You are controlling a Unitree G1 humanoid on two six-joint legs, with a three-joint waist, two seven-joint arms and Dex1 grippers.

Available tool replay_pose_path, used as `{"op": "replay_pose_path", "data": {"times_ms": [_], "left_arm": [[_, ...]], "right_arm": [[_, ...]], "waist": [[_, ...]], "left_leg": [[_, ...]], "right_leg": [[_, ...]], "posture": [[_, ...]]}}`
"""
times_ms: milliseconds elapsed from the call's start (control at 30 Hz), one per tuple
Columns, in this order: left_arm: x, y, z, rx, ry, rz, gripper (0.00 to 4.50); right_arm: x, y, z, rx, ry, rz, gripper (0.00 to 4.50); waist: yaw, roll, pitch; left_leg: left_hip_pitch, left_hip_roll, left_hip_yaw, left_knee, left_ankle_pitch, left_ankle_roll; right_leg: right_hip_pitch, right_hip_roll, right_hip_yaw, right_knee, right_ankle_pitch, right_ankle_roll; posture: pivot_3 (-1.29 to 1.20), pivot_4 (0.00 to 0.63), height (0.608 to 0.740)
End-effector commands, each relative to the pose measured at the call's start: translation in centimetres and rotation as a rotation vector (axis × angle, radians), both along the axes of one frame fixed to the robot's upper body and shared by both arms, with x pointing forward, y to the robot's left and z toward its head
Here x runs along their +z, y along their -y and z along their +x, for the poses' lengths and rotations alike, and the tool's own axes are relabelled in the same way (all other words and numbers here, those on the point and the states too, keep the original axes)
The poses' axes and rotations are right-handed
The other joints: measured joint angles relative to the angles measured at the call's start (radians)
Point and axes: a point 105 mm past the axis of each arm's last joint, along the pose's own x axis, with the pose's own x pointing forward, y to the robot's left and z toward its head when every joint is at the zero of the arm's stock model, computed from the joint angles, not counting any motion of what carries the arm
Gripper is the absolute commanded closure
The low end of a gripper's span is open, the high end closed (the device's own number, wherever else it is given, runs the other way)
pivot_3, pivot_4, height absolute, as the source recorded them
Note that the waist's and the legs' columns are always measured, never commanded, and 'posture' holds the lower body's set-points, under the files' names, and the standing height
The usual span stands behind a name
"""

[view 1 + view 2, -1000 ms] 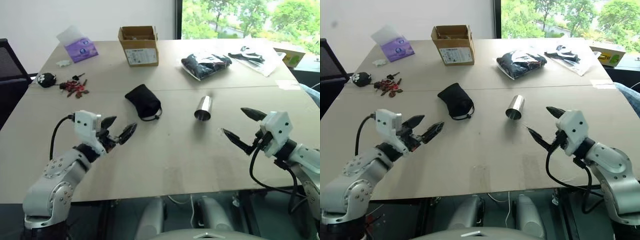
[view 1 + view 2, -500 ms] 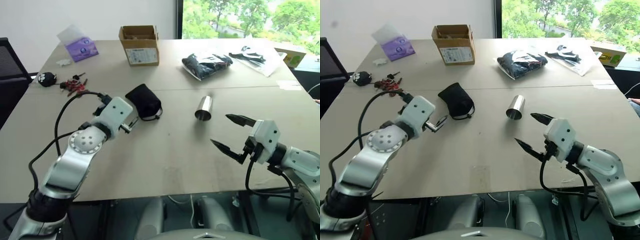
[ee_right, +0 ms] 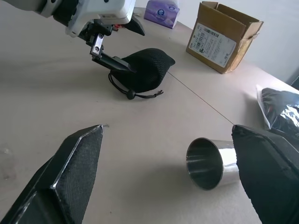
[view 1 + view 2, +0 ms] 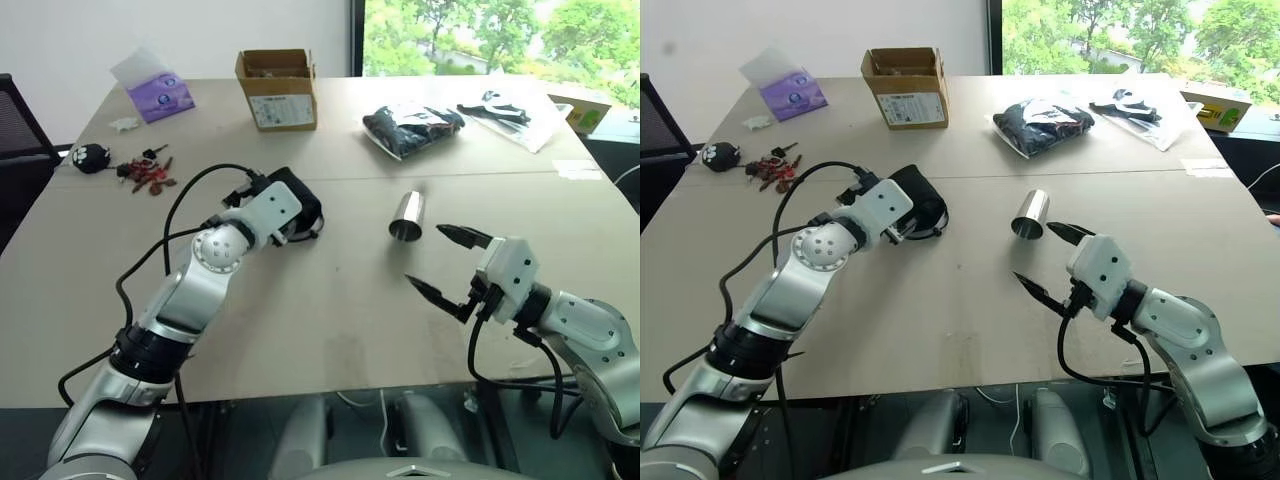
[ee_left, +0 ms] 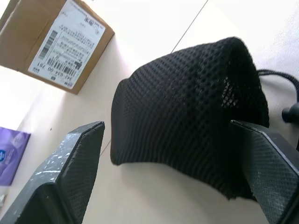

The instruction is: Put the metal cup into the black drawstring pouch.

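Left gripper (image 5: 168,172): jaws wide, holding nothing; it has swung forward across the table and rolled over within the last second, and now straddles the black drawstring pouch (image 4: 297,198).
Pouch: lying flat on the table (image 4: 330,320), cord end toward the cup (mouth looks drawn in).
Right gripper (image 4: 438,262): fully open, empty, has edged left to just short of the metal cup (image 4: 406,216).
Cup: on its side, untouched.
Meaning: pouch grasp looks imminent.
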Motion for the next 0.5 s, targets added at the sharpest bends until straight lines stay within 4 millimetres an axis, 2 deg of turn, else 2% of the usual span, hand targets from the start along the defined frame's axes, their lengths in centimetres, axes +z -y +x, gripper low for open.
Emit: {"op": "replay_pose_path", "data": {"times_ms": [33, 133, 367, 400, 500], "left_arm": [[1.3, 1.0, 0.6, -0.023, 0.077, 0.045, 0.05], [1.5, 1.4, 0.9, -0.037, 0.082, 0.06, 0.79], [0.9, 0.3, 1.0, -0.02, 0.057, 0.106, 4.1], [0.9, 0.1, 1.0, -0.016, 0.057, 0.104, 4.41], [1.3, -0.3, 1.0, -0.004, 0.057, 0.084, 4.41]], "right_arm": [[1.0, -0.5, 0.1, 0.005, 0.048, 0.009, 0.0], [0.9, -0.5, 0.7, -0.024, 0.06, 0.002, 0.0], [0.8, -0.7, 1.5, -0.047, 0.041, -0.008, 0.0], [0.8, -0.7, 1.6, -0.049, 0.04, -0.013, 0.0], [0.9, -0.2, 2.5, -0.125, 0.089, -0.081, 0.0]], "waist": [[-0.001, 0.0, 0.0], [0.0, 0.0, 0.0], [-0.002, 0.0, 0.0], [-0.001, 0.0, 0.0], [0.0, 0.0, 0.0]], "left_leg": [[0.0, 0.0, 0.0, 0.0, 0.0, 0.0], [0.0, 0.0, -0.001, 0.0, 0.0, 0.0], [0.0, 0.0, -0.001, 0.001, 0.0, 0.0], [0.0, 0.0, -0.001, 0.001, 0.0, 0.0], [0.0, 0.0, -0.001, 0.001, 0.0, 0.0]], "right_leg": [[0.0, 0.0, 0.0, 0.0, 0.0, 0.0], [0.0, 0.0, 0.0, 0.0, 0.0, 0.0], [0.0, 0.0, 0.0, 0.001, 0.0, 0.0], [0.0, 0.0, -0.001, 0.001, 0.0, 0.0], [0.0, 0.0, -0.001, 0.001, 0.0, 0.0]], "posture": [[0.0, 0.15, 0.74], [0.0, 0.15, 0.74], [0.0, 0.15, 0.74], [0.0, 0.15, 0.74], [0.0, 0.15, 0.74]]}}
